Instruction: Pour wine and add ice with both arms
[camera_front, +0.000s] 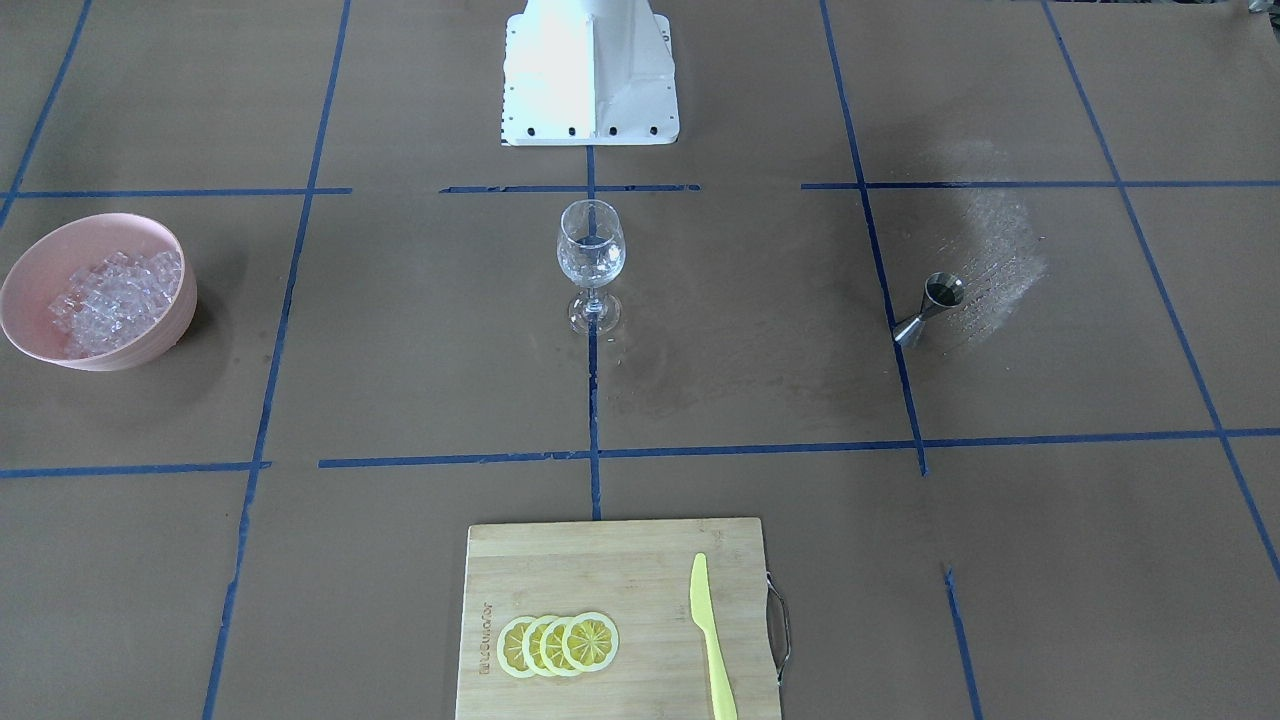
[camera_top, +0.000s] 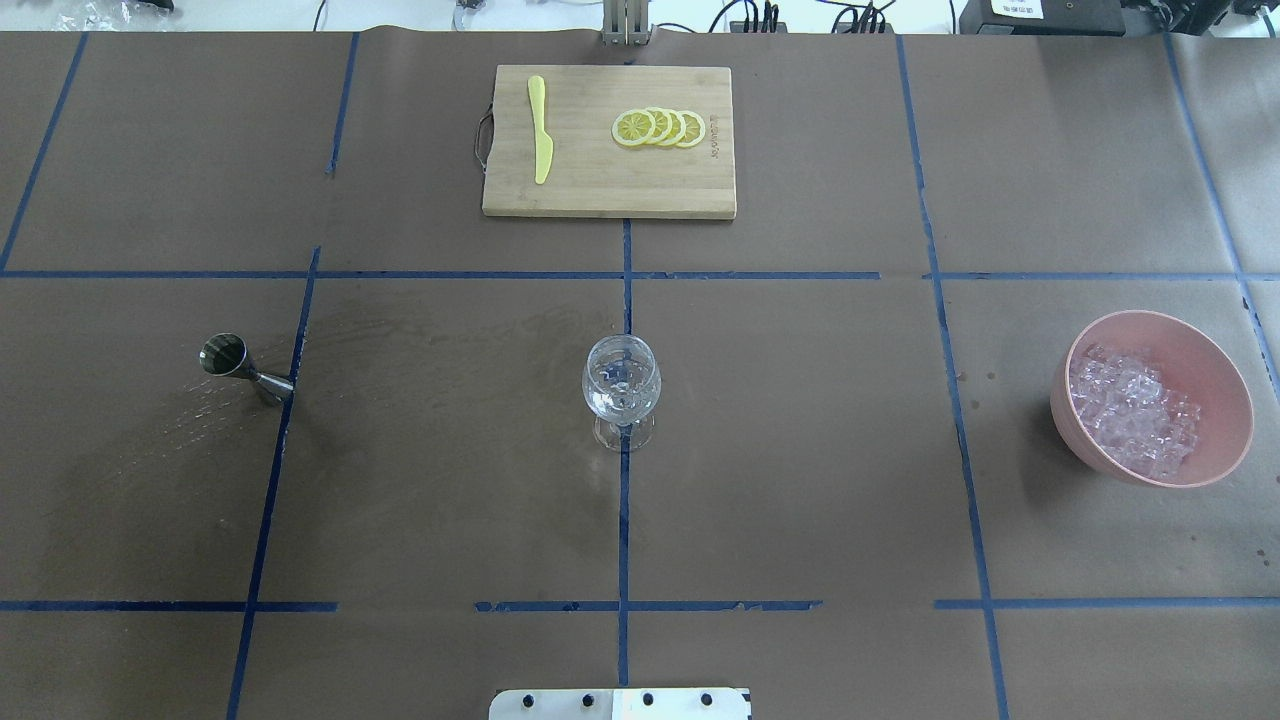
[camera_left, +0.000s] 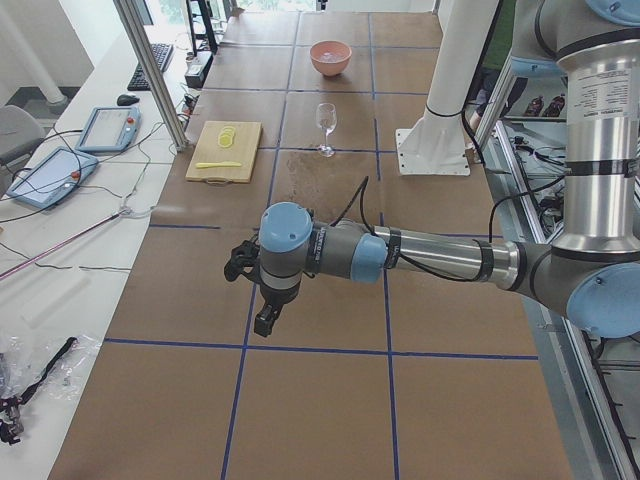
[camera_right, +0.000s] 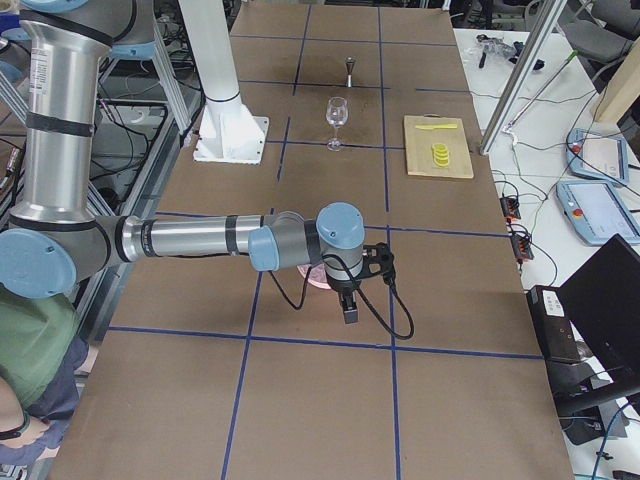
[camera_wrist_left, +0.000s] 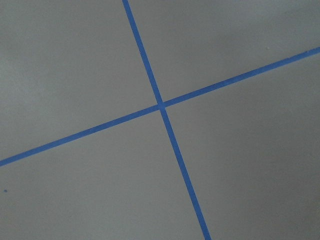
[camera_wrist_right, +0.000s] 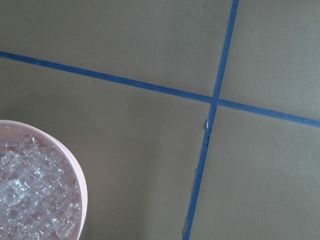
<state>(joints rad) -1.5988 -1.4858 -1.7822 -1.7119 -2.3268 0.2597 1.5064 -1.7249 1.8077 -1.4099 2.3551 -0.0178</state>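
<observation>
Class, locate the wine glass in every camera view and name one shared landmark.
Front-facing: wine glass central.
Overhead: wine glass central.
Exterior left: wine glass top centre.
Exterior right: wine glass top centre.
Left wrist: absent.
Right wrist: absent.
Landmark: cutting board, all four exterior views.

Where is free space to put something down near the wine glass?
Bare paper lies on both sides of the wine glass: toward the jigger and toward the pink bowl of ice. The strip between glass and cutting board is bare too. The board itself is crowded: lemon slices, knife.

Overhead and front views opposed (sharing wine glass (camera_front: 591, 262)), wrist cameras close, downward
</observation>
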